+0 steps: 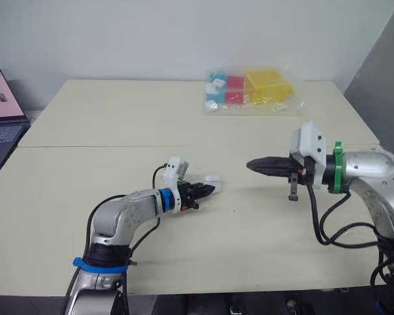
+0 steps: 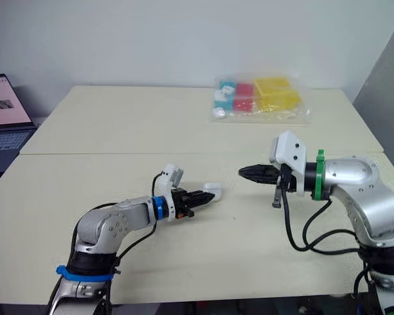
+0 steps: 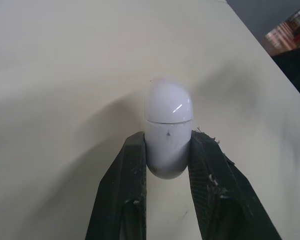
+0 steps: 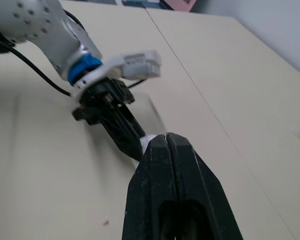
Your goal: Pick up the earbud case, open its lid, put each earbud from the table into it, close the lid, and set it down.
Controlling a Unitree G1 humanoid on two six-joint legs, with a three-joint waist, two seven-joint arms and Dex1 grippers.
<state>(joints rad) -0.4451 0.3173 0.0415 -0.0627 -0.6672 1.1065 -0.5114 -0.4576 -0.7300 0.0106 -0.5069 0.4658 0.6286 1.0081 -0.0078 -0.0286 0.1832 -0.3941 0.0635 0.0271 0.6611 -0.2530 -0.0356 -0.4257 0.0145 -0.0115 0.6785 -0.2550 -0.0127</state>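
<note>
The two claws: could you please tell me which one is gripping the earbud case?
The left claw is clamped on the white earbud case; the right claw is shut on nothing, pointing toward it.

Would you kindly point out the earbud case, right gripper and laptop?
earbud case (image 3: 167, 142), left wrist view, on its lower half.
right gripper (image 1: 251, 165), left eye view, at its fingertips.
laptop (image 1: 1, 134), left eye view, on its keyboard.

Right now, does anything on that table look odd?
Nothing stands out. The left end effector grips the closed earbud case, the right end effector hovers shut nearby, and a bag of coloured blocks lies at the far edge.
</note>
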